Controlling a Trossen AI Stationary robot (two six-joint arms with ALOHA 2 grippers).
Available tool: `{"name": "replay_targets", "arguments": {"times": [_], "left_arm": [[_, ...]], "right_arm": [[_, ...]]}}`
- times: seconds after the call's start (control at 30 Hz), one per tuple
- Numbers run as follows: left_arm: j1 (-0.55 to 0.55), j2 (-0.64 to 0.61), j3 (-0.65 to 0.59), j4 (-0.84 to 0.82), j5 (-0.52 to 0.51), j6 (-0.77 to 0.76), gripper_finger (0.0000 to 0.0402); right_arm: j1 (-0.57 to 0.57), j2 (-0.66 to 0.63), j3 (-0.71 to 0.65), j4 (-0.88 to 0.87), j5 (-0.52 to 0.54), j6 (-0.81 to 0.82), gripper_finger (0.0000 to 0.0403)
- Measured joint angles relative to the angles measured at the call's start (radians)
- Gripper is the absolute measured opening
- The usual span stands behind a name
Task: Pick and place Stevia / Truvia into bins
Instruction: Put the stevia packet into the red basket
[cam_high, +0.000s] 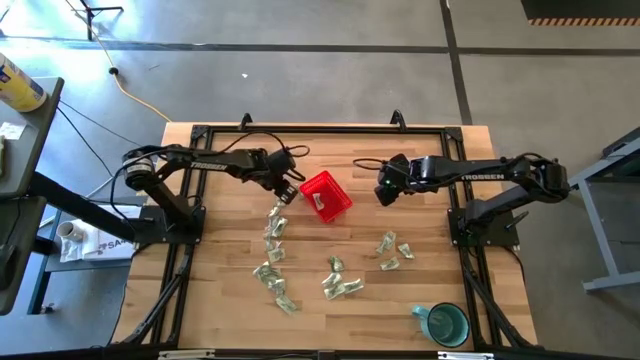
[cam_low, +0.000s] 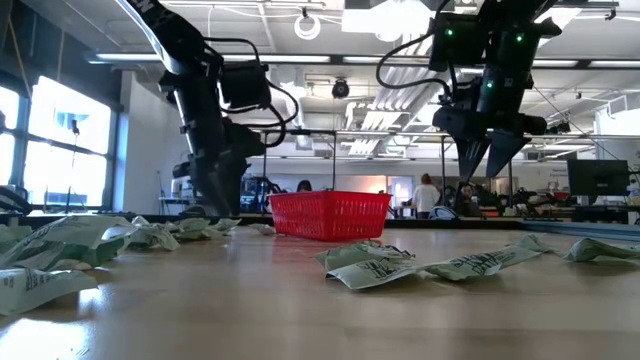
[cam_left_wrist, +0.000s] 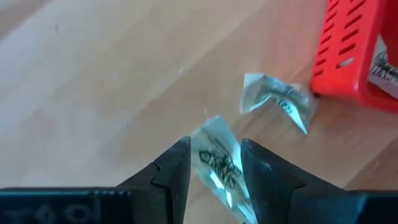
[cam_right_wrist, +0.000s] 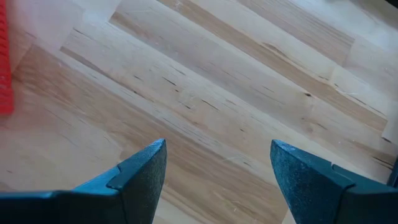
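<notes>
High view: left gripper (cam_high: 284, 194) hovering just beside red basket (cam_high: 326, 195), a packet (cam_left_wrist: 216, 160) below its fingers — lining up for the pick. Right gripper (cam_high: 384, 190) waiting opposite, spread wide, empty.

Left wrist view: open above that packet; another lying against the basket wall. Bare wood all around — room for moving.

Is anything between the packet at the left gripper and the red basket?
One thing only: a crumpled pale green sweetener packet lies on the wooden table just in front of the red perforated plastic basket. The left gripper has another green-and-white packet on the table below its open fingers.
</notes>
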Motion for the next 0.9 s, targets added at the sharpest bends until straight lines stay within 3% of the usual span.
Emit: {"name": "replay_targets", "arguments": {"times": [0.33, 0.67, 0.9], "left_arm": [[0.021, 0.0, 0.0, 0.021, -0.043, 0.114, 0.0164], [0.123, 0.0, 0.0, 0.041, 0.119, 0.247, 0.0172], [0.13, 0.007, 0.0, 0.031, 0.193, 0.388, 0.0172]], "right_arm": [[0.0, 0.0, 0.0, 0.0, -0.006, 0.002, 0.0277], [0.0, 0.0, 0.0, 0.0, -0.011, 0.002, 0.0277], [0.0, 0.0, 0.0, 0.0, -0.011, 0.002, 0.0277]]}}
